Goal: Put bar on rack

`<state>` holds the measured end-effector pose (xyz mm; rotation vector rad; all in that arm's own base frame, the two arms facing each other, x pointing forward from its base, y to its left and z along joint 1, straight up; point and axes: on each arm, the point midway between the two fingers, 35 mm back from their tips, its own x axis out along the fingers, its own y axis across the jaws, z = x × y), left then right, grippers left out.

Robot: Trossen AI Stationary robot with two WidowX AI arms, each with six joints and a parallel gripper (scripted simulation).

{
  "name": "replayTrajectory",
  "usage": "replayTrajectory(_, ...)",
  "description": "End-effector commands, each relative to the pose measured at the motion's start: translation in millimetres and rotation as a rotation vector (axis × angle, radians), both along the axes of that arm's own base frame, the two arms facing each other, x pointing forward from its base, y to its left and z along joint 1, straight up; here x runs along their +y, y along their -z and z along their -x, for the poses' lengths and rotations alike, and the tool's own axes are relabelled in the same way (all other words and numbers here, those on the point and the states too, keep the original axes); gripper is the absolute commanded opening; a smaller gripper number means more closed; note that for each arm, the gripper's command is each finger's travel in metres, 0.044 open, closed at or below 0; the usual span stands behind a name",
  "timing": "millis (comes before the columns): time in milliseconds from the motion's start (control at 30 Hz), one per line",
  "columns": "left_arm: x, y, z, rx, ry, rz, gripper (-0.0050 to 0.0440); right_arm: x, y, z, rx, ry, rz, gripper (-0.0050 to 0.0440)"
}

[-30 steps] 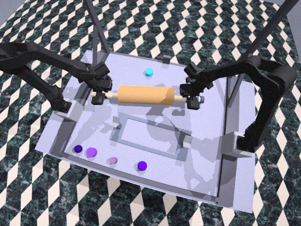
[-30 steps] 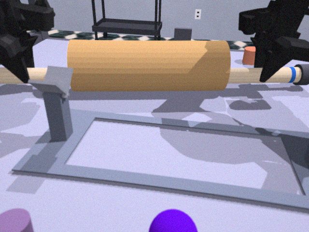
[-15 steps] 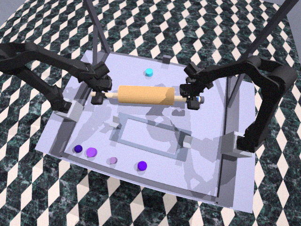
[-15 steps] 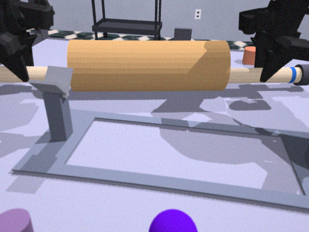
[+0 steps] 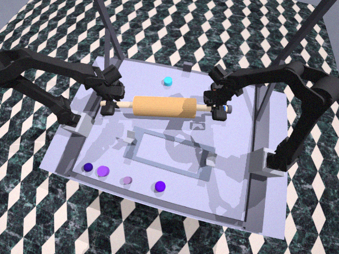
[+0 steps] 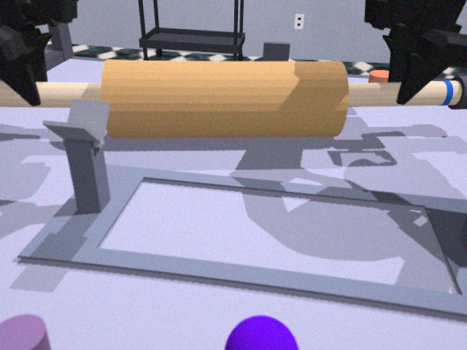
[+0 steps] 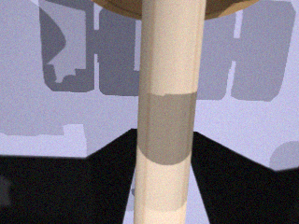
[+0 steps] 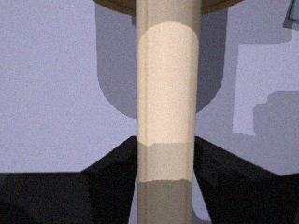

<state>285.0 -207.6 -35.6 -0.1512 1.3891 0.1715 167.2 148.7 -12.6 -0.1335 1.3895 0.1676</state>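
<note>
Bar gripped near both ends, out of its cradles

Next to the grey flat-framed rack (image 5: 169,168) (image 6: 226,269) (image 8: 295,9) on the pale lavender counter (image 5: 191,197) (image 6: 113,301) (image 7: 107,117) (image 8: 47,93), from left to right as I see it: a navy ball (image 5: 88,167) and a purple disc (image 5: 103,171) sit off the rack's near corner. Over beyond the rack, the left tool (image 5: 111,103) (image 6: 37,92) (image 8: 163,143) is narrowed around one end section of the pale wooden round bar (image 5: 124,104) (image 6: 369,94) (image 7: 173,56) (image 8: 168,84).

A mauve cylinder (image 5: 127,180) (image 6: 24,333) stands in front of the rack. The rack's left cradle (image 5: 131,136) (image 6: 88,117) has nothing in it. The thick tan paper roll (image 5: 164,107) (image 6: 224,98) (image 7: 126,6) (image 8: 117,5) is on the bar, between the tools, and a violet ball (image 5: 160,186) (image 6: 260,333) lies in front of the rack. A cyan cylinder (image 5: 168,81) stands well behind it.

The rack's right cradle (image 5: 211,160) is bare too. Behind that end, the right tool (image 5: 216,107) (image 6: 398,92) (image 7: 163,136) grips the bar, just beside its blue band (image 5: 224,108) (image 6: 447,92) and dark end cap (image 5: 229,109) (image 6: 459,92).
</note>
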Motion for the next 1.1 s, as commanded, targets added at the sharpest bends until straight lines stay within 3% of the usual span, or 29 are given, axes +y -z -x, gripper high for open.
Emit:
replayTrajectory(0, -7, -27, -6, -0.035, 0.007, 0.026, 0.0050, 5, -20, -4, -0.017, -0.003, -0.022, 0.0050)
replayTrajectory(333, -7, -55, -5, -0.035, 0.009, 0.034, 0.0050, 5, -46, -4, -0.020, -0.006, -0.025, 0.0050)
replayTrajectory(533, -8, -49, -5, -0.036, 0.009, 0.035, 0.0050, 6, -40, -3, -0.017, -0.007, -0.025, 0.0050)
replayTrajectory(1000, -9, -77, -5, -0.043, 0.011, 0.043, 0.0050, 7, -67, -4, -0.022, -0.009, -0.032, 0.0050)
replayTrajectory(1067, -9, -73, -5, -0.042, 0.010, 0.042, 0.0050, 6, -62, -3, -0.019, -0.008, -0.029, 0.0050)
